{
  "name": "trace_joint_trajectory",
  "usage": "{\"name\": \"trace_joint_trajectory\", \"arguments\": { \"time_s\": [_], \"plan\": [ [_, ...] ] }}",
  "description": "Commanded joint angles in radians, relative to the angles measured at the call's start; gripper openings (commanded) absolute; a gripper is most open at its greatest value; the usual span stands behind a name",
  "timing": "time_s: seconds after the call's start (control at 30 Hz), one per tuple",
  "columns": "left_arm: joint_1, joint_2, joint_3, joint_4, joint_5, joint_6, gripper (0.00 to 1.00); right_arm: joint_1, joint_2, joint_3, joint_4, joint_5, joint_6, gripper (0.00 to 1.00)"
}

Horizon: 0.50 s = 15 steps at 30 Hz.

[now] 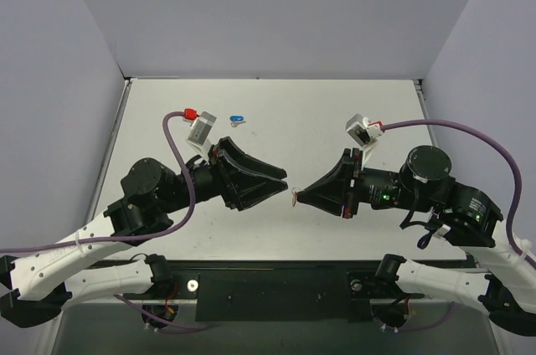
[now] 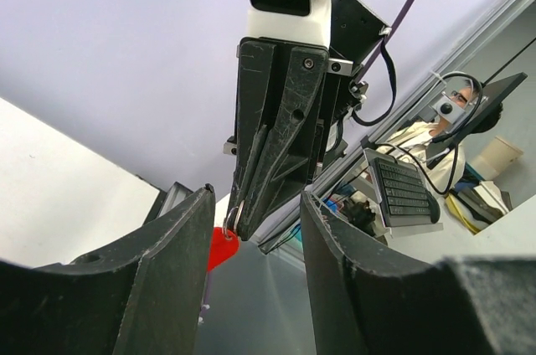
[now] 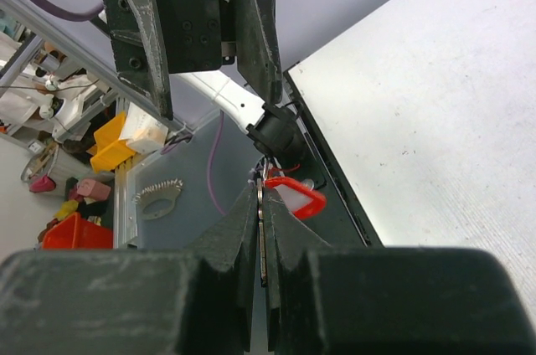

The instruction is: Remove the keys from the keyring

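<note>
Clamping narrow on the red-tagged keyring (image 3: 293, 197), right pincer (image 3: 260, 192) shows it just past its tips | keys (image 3: 262, 246) a mere edge-on sliver between its fingers (image 3: 230, 236) | left pincer (image 2: 255, 196) wide, opposite, apart | white worktop (image 1: 335, 112) below, grey walls (image 1: 276, 12)

Keyring (image 2: 231, 218) — thin silver loop, red tag (image 3: 295, 197) dangling — pinched aloft in right gripper (image 3: 260, 191) tips; key indistinct.

keyring (image 3: 293, 196) in right end effector (image 1: 300, 195), table (image 1: 335, 112) below
</note>
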Motion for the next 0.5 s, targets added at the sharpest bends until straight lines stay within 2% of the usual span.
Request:
{"name": "trace_joint_trajectory", "arguments": {
  "time_s": [0.0,0.47],
  "plan": [
    [-0.009,-0.008,-0.003,0.089,-0.003,-0.012,0.55,0.007,0.008,0.051,0.067,-0.005,0.006,0.0],
    [-0.022,0.012,-0.029,0.131,-0.015,-0.019,0.54,0.001,0.012,0.052,0.116,0.023,0.004,0.0]
  ]
}}
